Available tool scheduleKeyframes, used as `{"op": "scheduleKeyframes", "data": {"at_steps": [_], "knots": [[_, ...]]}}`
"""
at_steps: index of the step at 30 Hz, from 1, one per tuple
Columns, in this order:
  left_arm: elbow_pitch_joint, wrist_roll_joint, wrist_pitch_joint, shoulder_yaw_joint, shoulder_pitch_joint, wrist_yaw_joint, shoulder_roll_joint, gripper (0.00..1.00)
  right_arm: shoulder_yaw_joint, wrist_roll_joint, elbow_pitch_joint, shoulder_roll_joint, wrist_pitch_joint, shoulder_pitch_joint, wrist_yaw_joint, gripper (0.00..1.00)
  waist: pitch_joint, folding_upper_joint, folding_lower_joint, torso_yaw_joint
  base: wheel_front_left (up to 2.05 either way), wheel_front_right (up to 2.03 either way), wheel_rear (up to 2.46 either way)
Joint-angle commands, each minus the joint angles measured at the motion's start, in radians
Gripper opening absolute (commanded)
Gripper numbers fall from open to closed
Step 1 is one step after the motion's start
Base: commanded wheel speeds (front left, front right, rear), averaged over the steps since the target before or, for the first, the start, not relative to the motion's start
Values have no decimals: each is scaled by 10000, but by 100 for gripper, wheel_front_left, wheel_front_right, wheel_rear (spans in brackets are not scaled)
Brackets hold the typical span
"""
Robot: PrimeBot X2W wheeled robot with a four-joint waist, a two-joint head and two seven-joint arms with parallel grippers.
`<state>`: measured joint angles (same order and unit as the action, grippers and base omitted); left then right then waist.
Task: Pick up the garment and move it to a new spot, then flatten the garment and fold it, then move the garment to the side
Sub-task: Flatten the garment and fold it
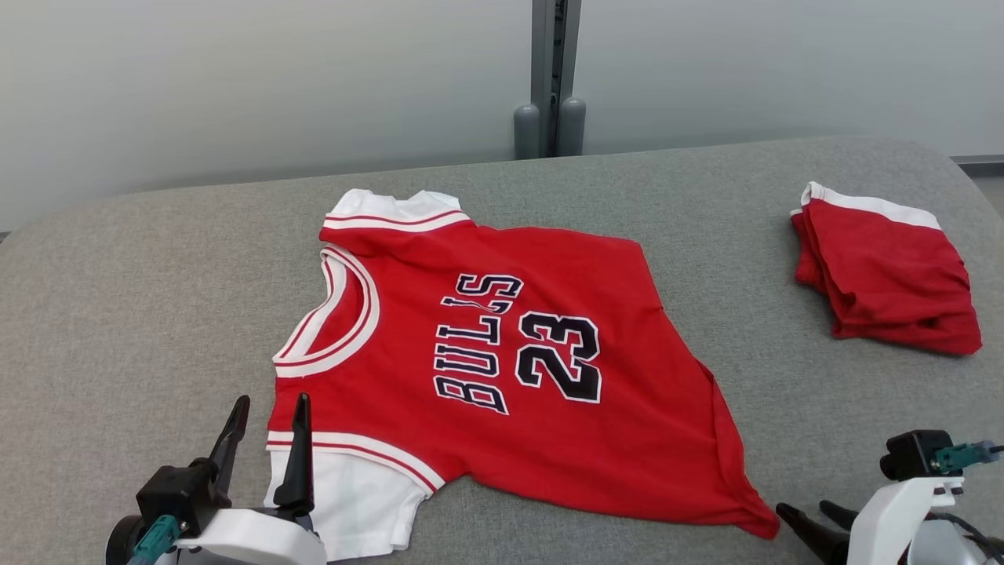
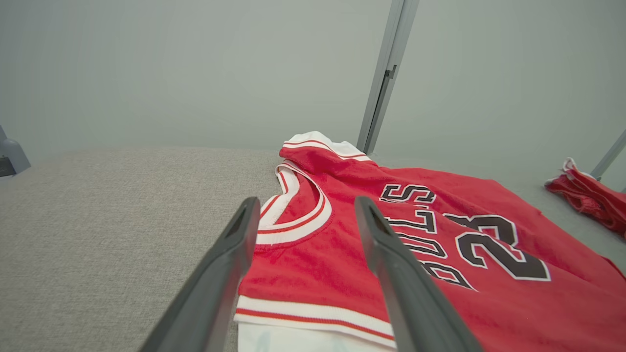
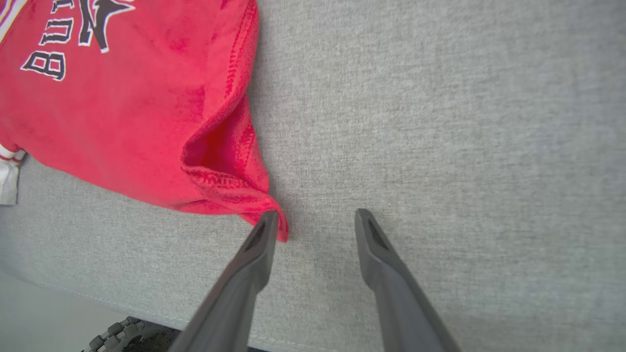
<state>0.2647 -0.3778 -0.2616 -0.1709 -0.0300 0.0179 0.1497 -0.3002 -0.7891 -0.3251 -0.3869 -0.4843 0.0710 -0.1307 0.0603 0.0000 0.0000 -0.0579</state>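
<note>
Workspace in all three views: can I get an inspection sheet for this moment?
Surface: grey fabric-covered table, no stains seen.
Job's things: red Bulls 23 jersey spread face up, lower hem rumpled.
Clutter: folded red garment at far right, apart from the jersey.
End effectors: left end effector open, at the jersey's near shoulder; right end effector open, holding nothing, beside the hem corner.
Cables: dark cable at the right wrist.
Surroundings: pale wall, grey post.

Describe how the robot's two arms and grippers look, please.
The left gripper and the right gripper each have two long, dark grey, tapering fingers. Both wrists wear white shells with black blocks and a teal connector each. A thin dark cable runs beside the right shell.
</note>
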Motion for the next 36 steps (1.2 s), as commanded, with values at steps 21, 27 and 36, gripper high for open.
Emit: {"op": "scheduleKeyframes", "data": {"at_steps": [21,27,36], "knots": [[-1345,57,-5,608,233,731,648,100,1635,2681,3190,1493,5399,676,-3,100,-435,0,0,41,0,0,0],[-1751,-251,-33,966,448,710,435,100,946,3316,2246,1815,6800,552,-3,100,-562,0,0,233,0,0,0],[-1775,394,-40,895,890,365,83,100,815,3912,1032,2179,7447,313,-3,100,-661,0,0,424,0,0,0]]}}
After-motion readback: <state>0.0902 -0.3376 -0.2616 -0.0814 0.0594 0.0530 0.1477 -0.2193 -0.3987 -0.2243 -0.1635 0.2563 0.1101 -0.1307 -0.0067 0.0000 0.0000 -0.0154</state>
